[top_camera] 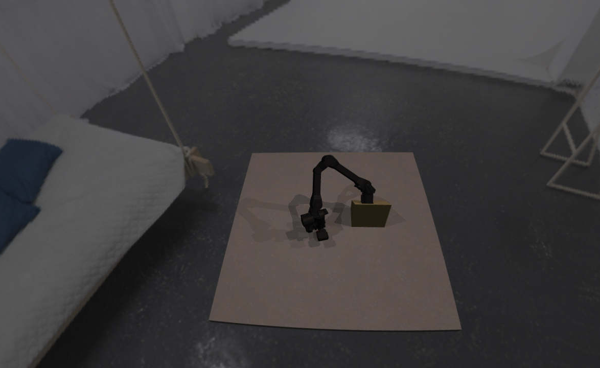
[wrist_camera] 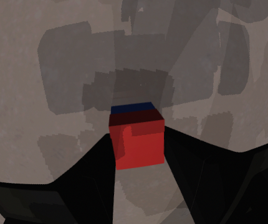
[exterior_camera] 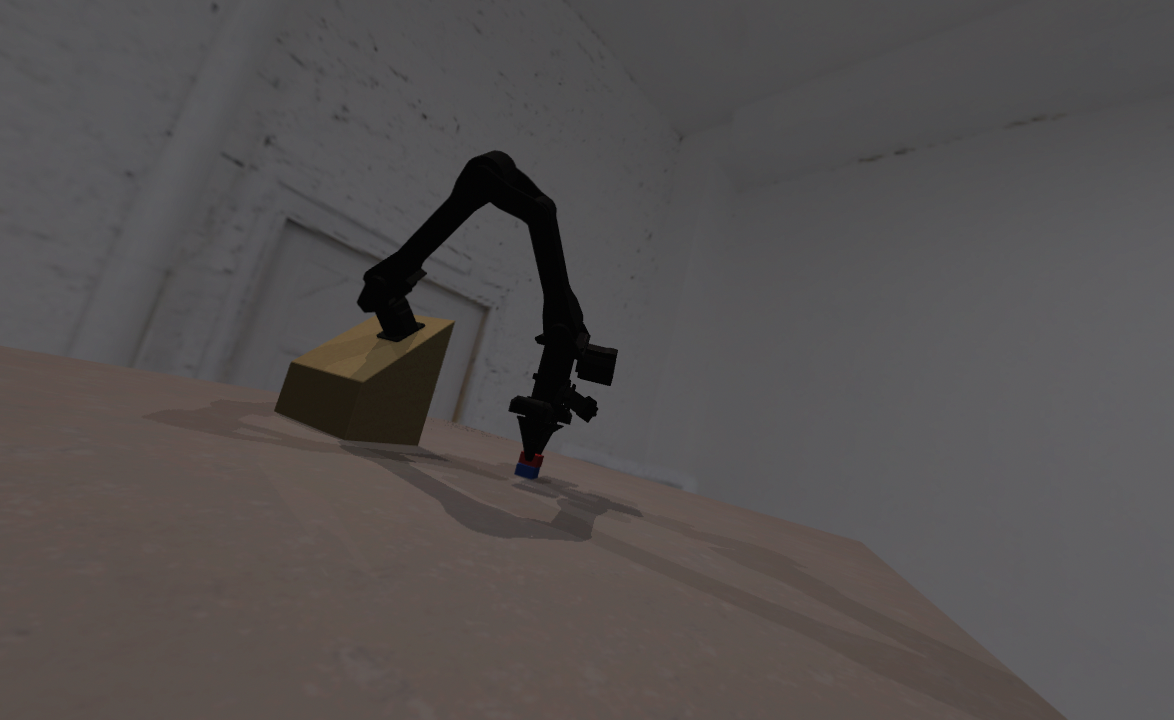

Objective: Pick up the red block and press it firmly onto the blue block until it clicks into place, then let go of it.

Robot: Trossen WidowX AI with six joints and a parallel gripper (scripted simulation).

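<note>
Wrist view: red block [exterior_camera: 530, 459] [wrist_camera: 140, 149] gripped between fingertips of the hand [top_camera: 319, 230] [exterior_camera: 530, 454] [wrist_camera: 136, 136].

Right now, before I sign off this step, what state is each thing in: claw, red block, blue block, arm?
Claw: shut on the red block.
Red block: gripped, on top of the blue one; click can't be told.
Blue block: under the red one, on the table.
Arm: bent, reaching down.
</note>
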